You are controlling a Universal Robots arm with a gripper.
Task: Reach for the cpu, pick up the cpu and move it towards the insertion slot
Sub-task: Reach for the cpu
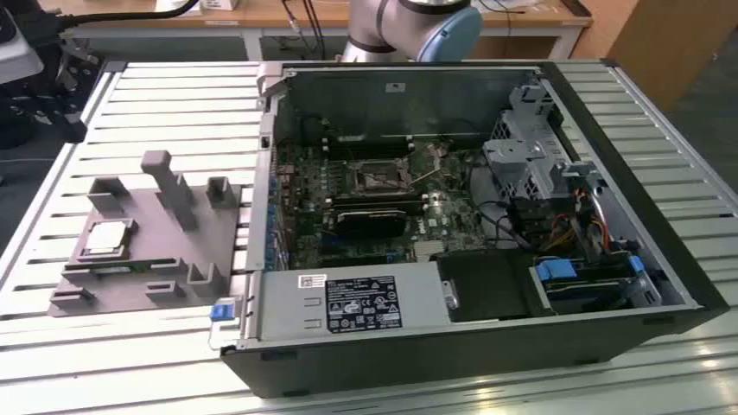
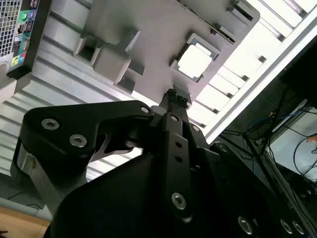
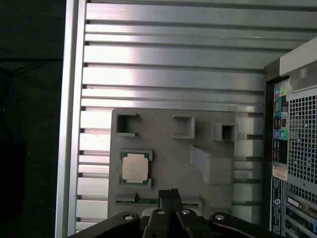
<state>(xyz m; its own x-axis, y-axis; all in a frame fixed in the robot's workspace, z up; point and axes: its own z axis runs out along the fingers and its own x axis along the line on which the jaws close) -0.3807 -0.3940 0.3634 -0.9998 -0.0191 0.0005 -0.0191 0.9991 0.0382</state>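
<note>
The gripper [image 3: 170,192] hangs over the grey tray [image 3: 168,144], its 2 fingers pressed together with nothing between them. The chip [image 3: 135,167] lies flat in a square pocket of that tray, just beyond the fingertips and slightly off to one side of them, untouched. The socket [image 1: 378,179] is well apart from the gripper, on the board inside the open computer case [image 1: 461,354], beside the tray, with its metal frame around a dark square.
</note>
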